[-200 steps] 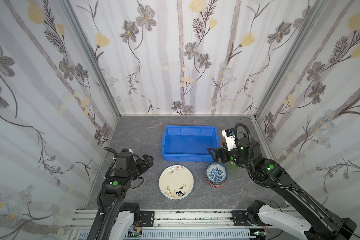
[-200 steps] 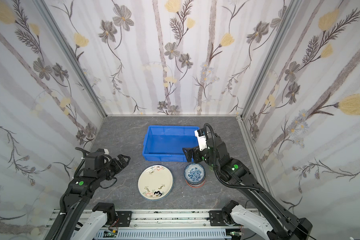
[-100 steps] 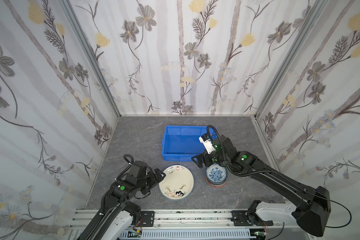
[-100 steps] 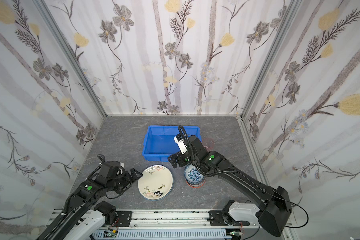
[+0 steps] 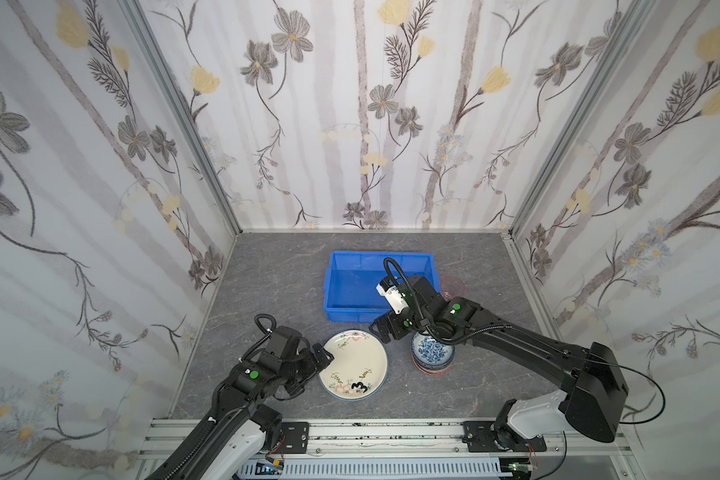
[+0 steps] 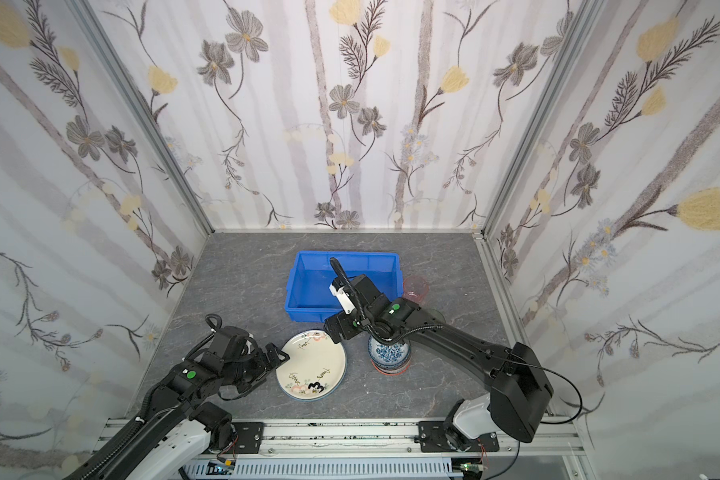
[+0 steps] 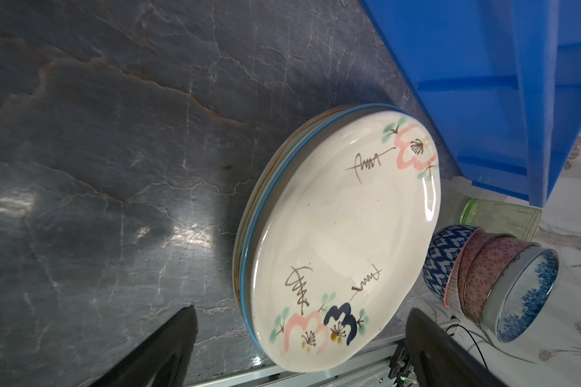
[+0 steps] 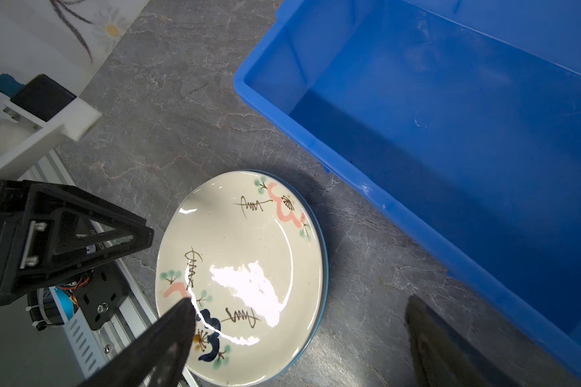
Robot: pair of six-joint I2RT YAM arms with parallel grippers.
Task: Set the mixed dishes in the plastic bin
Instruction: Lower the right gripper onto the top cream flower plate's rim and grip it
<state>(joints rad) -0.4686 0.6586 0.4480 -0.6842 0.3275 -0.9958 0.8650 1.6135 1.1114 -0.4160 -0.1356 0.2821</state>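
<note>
Cream plate [image 5: 353,365] lies between left gripper [image 5: 312,372] and right gripper [image 5: 381,332], both wide open, empty, probably to lift jointly.

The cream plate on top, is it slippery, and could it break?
Probably slippery: the cream plate shows bright glossy glare. It looks like glazed ceramic, so likely breakable. Lying on other plates, it may slide if pushed.

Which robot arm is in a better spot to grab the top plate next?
Probably the left. The left gripper is open and low at the rim of the cream plate, which shows between its fingers. The right gripper is open too, but hovers above the plate's edge nearest the blue bin.
</note>
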